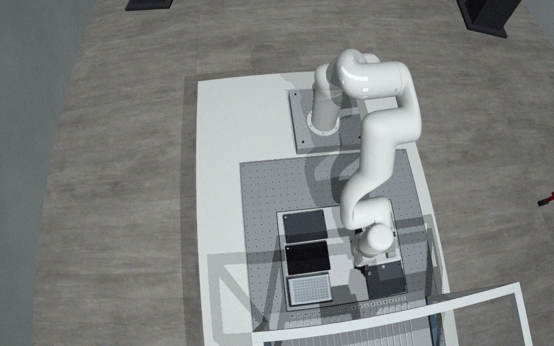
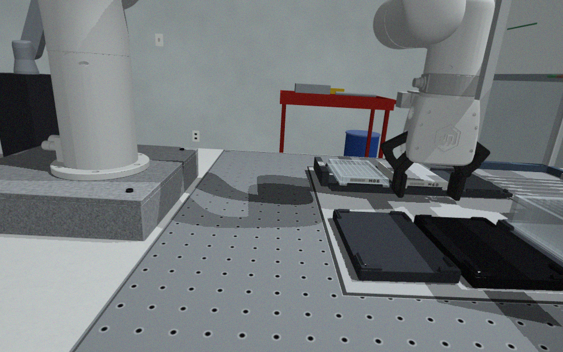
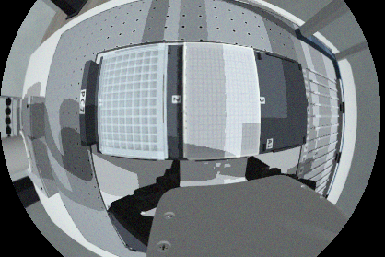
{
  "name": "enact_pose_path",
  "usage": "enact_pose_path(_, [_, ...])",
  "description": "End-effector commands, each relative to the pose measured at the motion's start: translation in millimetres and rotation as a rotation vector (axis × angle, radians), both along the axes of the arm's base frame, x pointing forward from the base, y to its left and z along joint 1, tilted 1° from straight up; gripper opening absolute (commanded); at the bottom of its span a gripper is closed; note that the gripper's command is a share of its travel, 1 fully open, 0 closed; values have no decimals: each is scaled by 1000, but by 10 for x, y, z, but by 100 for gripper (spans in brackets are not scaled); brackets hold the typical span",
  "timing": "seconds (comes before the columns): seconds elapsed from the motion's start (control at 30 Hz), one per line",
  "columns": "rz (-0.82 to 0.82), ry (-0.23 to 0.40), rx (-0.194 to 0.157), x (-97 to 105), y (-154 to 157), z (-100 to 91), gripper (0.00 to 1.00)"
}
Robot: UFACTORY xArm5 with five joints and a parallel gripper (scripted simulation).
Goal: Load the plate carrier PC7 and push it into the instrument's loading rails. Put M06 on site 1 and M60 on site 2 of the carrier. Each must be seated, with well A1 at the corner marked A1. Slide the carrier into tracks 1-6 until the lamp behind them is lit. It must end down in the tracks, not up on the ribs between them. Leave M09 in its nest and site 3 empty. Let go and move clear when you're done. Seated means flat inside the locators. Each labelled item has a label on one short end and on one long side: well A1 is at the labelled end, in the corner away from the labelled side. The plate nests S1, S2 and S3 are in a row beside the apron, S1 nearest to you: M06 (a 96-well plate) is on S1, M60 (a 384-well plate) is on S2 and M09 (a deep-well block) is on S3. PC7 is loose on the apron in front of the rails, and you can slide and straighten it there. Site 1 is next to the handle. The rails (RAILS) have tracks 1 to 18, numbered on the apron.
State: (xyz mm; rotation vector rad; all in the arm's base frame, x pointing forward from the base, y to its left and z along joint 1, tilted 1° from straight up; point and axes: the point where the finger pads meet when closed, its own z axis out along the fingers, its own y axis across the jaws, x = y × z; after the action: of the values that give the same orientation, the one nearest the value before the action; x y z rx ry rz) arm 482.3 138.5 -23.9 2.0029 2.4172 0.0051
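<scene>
Carrier PC7 [image 1: 384, 282] [image 2: 320, 171] [image 3: 285, 87] lies on the apron, its site 3 end just short of the rails [image 3: 322, 115]. The clear plate M06 [image 2: 356, 170] [image 3: 134, 101] lies on site 1 beside the handle [image 3: 87, 110]. The white plate M60 [image 2: 424, 172] [image 3: 207, 97] lies on site 2. Both look flat, labelled short ends facing the exterior camera. Site 3 is empty; its A1 mark shows in the wrist view. My gripper [image 2: 426, 196] [image 3: 215, 169] is open and empty beside M60, on the nest side. M09 [image 1: 310, 289] [image 2: 554, 232] is in S3. The lamp cannot be made out.
The empty nests S1 [image 1: 304, 225] [image 2: 392, 245] and S2 [image 1: 308, 258] [image 2: 489, 249] stand in a row with M09, across the apron from the carrier. The instrument's white frame [image 1: 382, 317] rises over the rails. My arm hides part of the carrier in the top view.
</scene>
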Motion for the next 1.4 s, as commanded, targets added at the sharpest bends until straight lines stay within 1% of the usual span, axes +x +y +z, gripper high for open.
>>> enact_pose_path(0.0, [0, -4, 1, 9, 33, 15, 100])
enact_pose_path(1.07, [0, -4, 1, 1, 77, 14, 100])
enact_pose_path(1.37, [0, -4, 1, 10, 31, 15, 100])
